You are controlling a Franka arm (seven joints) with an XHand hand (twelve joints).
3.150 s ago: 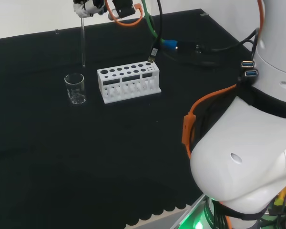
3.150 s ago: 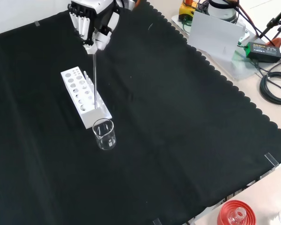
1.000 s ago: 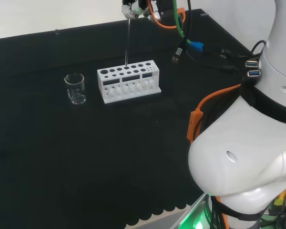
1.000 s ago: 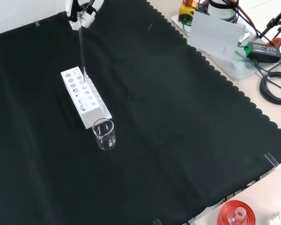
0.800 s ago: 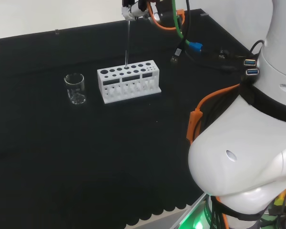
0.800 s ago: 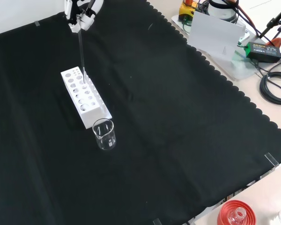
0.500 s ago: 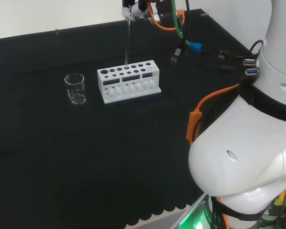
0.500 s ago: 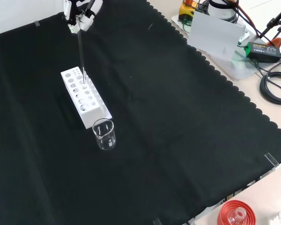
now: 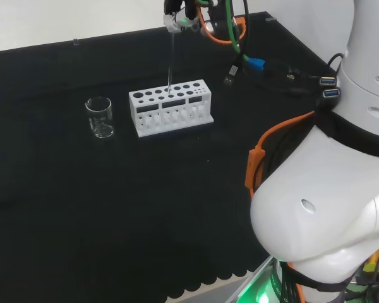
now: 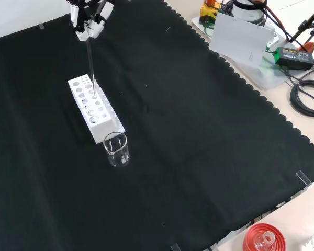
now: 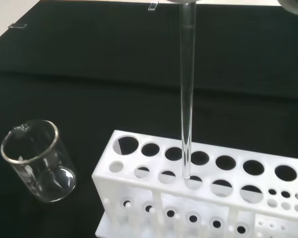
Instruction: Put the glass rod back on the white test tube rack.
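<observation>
Lowered slightly, one glass rod (image 11: pixel 187 89) pinched by the robot hand (image 10: pixel 88 21) meets one white rack (image 11: pixel 198 198) beside one beaker (image 11: pixel 37 159).

At the far edge of the black cloth (image 9: pixel 114 221), the hand (image 9: pixel 177 19) pinches the top of a thin glass rod (image 9: pixel 170 60), which hangs upright with its lower end at the top face of the white rack (image 9: pixel 170 107) (whether the tip has entered a hole cannot be told). A clear empty beaker (image 9: pixel 100 117) stands just beside the rack, toward the cloth's left edge. Orange and green cables (image 9: pixel 230 31) trail from the wrist. The arm's big white links (image 9: pixel 328 196) stand at the cloth's near right corner.
</observation>
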